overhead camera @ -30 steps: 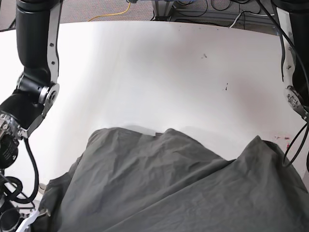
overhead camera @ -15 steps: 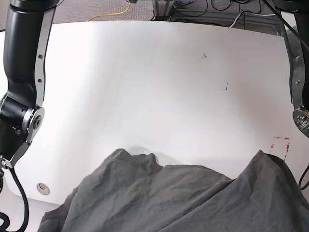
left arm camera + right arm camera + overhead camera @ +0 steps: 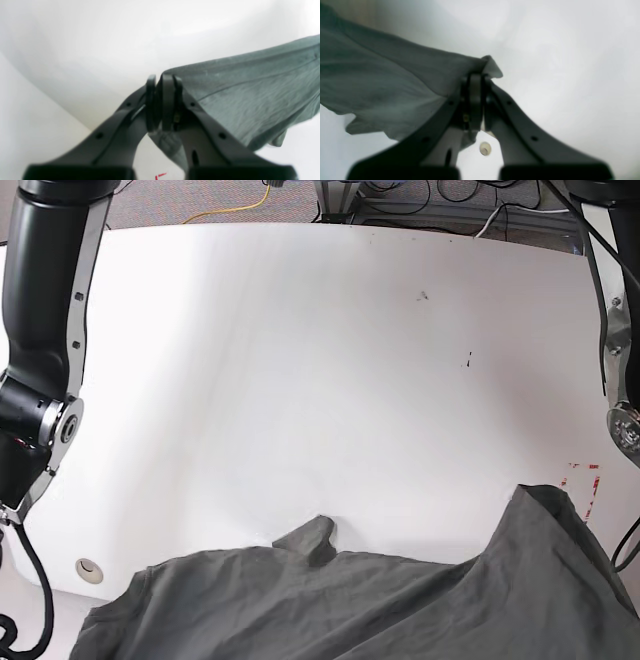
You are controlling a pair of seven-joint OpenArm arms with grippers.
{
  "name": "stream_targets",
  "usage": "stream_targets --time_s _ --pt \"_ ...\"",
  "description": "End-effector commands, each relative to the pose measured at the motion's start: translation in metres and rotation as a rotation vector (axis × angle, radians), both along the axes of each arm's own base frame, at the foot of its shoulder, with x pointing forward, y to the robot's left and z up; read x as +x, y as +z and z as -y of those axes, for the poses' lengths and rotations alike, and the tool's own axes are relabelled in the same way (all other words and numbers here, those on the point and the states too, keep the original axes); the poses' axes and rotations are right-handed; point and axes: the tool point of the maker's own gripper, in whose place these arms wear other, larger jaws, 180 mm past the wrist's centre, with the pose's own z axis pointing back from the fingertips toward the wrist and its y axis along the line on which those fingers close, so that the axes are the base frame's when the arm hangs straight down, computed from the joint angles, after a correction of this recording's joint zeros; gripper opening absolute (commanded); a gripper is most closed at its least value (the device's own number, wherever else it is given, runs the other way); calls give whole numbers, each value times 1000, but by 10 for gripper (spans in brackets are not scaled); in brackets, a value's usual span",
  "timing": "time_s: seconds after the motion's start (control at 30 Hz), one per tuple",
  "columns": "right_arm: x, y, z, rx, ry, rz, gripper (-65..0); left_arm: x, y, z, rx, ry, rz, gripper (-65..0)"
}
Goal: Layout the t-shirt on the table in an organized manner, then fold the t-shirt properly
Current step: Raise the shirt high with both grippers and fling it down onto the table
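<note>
Cloth is retreating toward the near edge: since the earlier base frames the t-shirt (image 3: 400,605) is covering less of the table (image 3: 320,360), its far edge now lying lower in view, with more bare white top showing beyond it. It is spreading across the near side of the table, wrinkled, with one small peak of fabric poking up around the middle of its far edge and a higher fold rising on the view's right, beside the red tape marks (image 3: 583,480). A round grommet hole (image 3: 90,568) is sitting uncovered just off the shirt's left corner. Wrist views are blurred but readable. The left gripper (image 3: 162,105) is pinching tight on an edge of the t-shirt (image 3: 250,100), jaws pressed together with cloth stretching away to that view's right and a scrap hanging below the fingers. The right gripper (image 3: 475,100) is likewise clamping a corner of the t-shirt (image 3: 382,92), a small flap sticking out past the tips, the fabric draping off to that view's left above the tabletop. In the base view both arms are reaching down at the sides, grippers out of frame.
</note>
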Motion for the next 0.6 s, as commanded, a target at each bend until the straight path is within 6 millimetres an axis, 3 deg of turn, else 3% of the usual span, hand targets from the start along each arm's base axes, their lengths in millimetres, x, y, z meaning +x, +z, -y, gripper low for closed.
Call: stream_targets --time_s 0.0,0.07,0.27,0.37,0.57 --pt "-18 37 9 -18 -35 97 -650 -15 21 -10 20 29 53 -622" --pt "-26 40 15 -35 -59 108 -650 -15 16 -14 23 40 37 -622" --pt "-34 -12 25 -43 -98 43 -650 -4 -40 -17 27 37 -81 -622" --pt "-43 -41 30 -54 -125 1 -650 -16 -62 -31 34 58 -107 -622" --pt "-66 -125 26 -80 -137 -122 -650 -26 -146 -28 4 3 -257 -622"
